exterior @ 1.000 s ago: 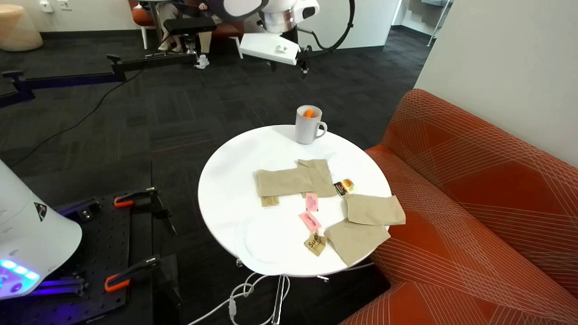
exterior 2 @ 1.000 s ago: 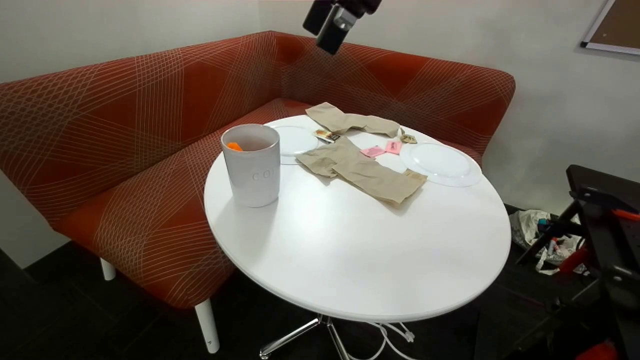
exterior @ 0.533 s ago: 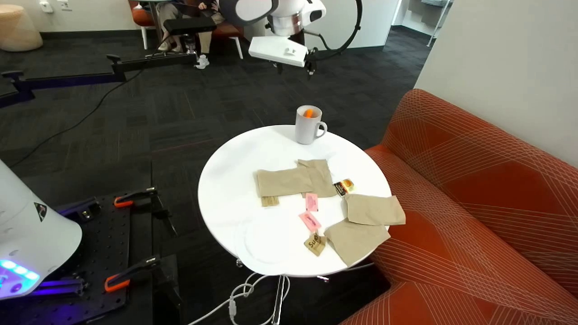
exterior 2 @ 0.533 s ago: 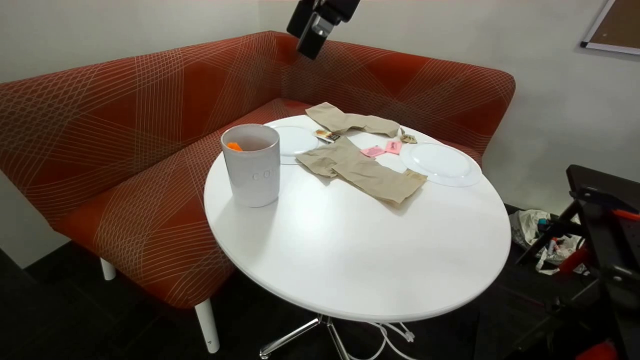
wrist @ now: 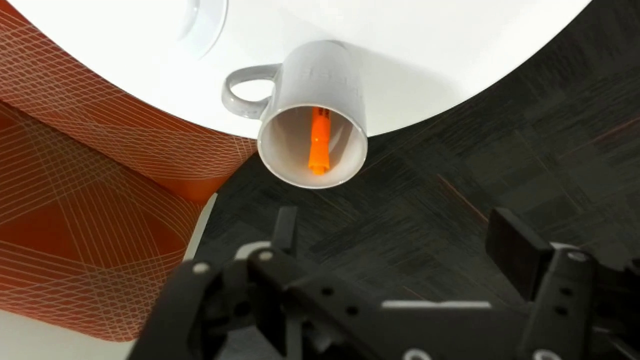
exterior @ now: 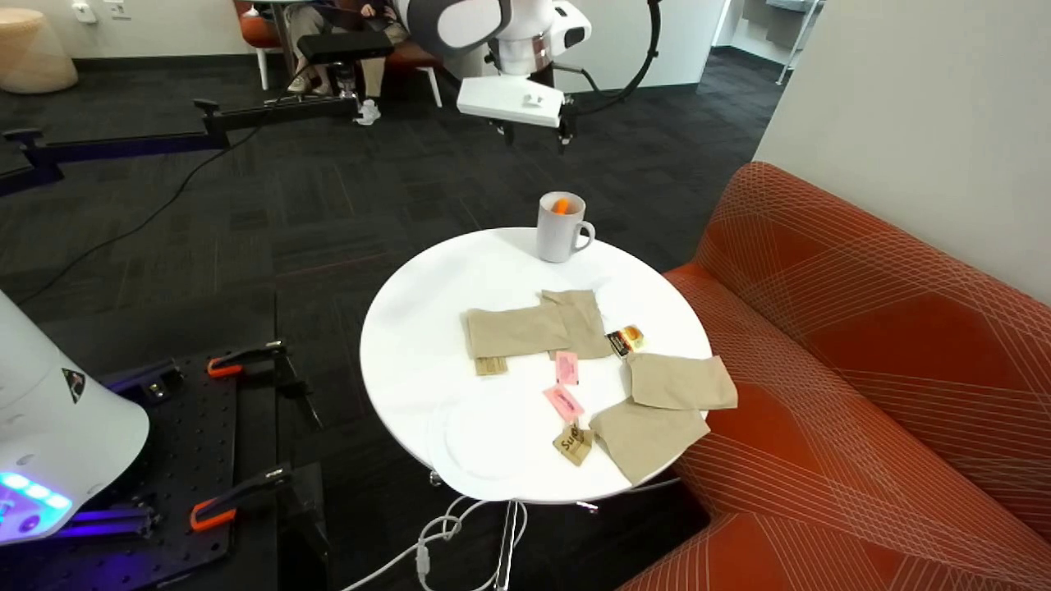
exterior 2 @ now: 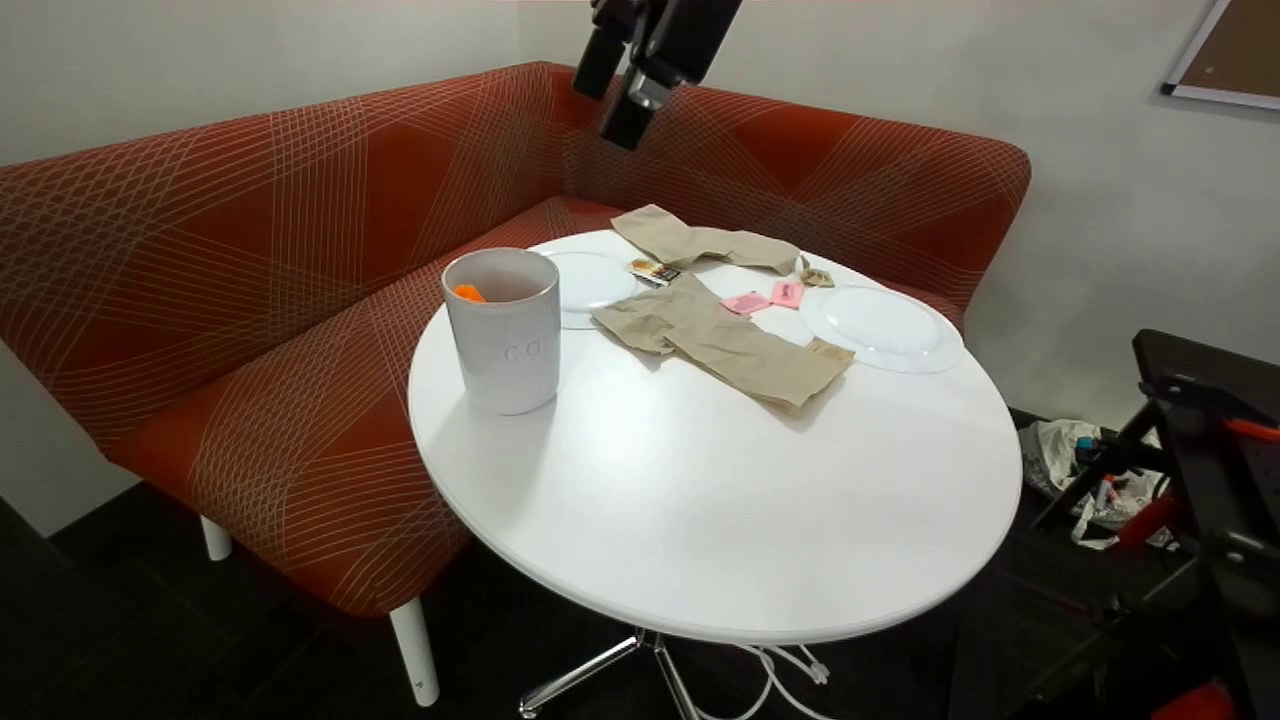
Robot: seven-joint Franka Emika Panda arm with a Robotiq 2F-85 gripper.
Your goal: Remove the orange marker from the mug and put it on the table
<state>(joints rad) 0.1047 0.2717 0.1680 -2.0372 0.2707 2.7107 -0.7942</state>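
On the pale, glossy cylindrical mug [exterior 2: 505, 355], raised letters are seen in an exterior view: "CO" can be read, and the rest is carried out of sight around the wall. Dark print is shown on the slim orange stick-shaped marker [wrist: 320, 137], but it cannot be made out. Across the round white table [exterior 2: 720, 520] from the mug, "Su" can be read at the start of a word on a small tan paper packet [exterior: 572, 444]. The print on the two pink paper packets [exterior: 566, 368] lying between that packet and the mug is too small to be read.

The marker is contained inside the mug; its lower part is hidden by the wall, and only its tip is shown in both exterior views. In an exterior view the mug's handle is hidden, and a clear round plate [exterior 2: 600, 285] is partly covered by the mug. The pair of overlapping brown paper napkins [exterior: 517, 332] is set nearer the mug than the pink packets.

The white robot arm [exterior: 525, 25] is cut off by the picture's top edge. The black two-fingered gripper [wrist: 400, 239] is held higher than the mug and apart from it, pointed downward, with its fingers [wrist: 517, 252] spread wide.
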